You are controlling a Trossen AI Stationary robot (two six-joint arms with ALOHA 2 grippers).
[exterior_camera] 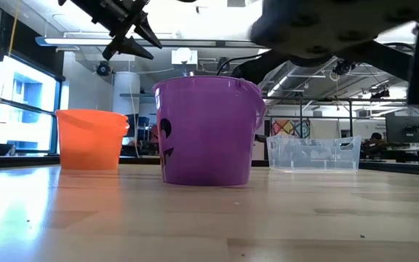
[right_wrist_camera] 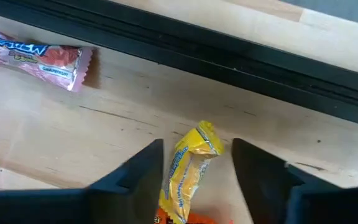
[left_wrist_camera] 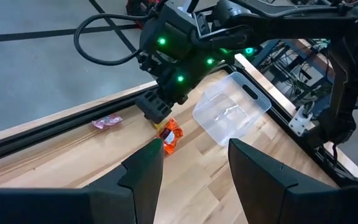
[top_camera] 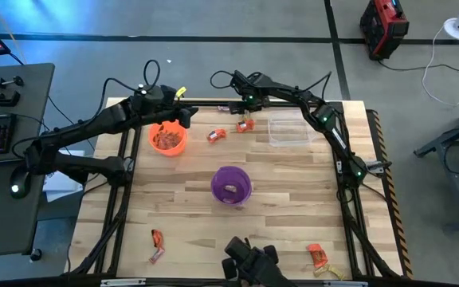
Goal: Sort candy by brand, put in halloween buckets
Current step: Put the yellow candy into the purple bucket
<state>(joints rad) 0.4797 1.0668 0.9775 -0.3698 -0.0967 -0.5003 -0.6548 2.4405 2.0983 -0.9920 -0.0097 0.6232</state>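
Yellow candy (right_wrist_camera: pixel 190 167) lies between the right tool's (right_wrist_camera: pixel 197 168) spread fingers; left tool (left_wrist_camera: pixel 194 163) gapes.

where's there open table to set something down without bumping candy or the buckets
Bare wood lies left of the purple bucket, below the orange bucket, and right of the purple one below the clear tub. The far edge is crowded: the right hand is over candy there.
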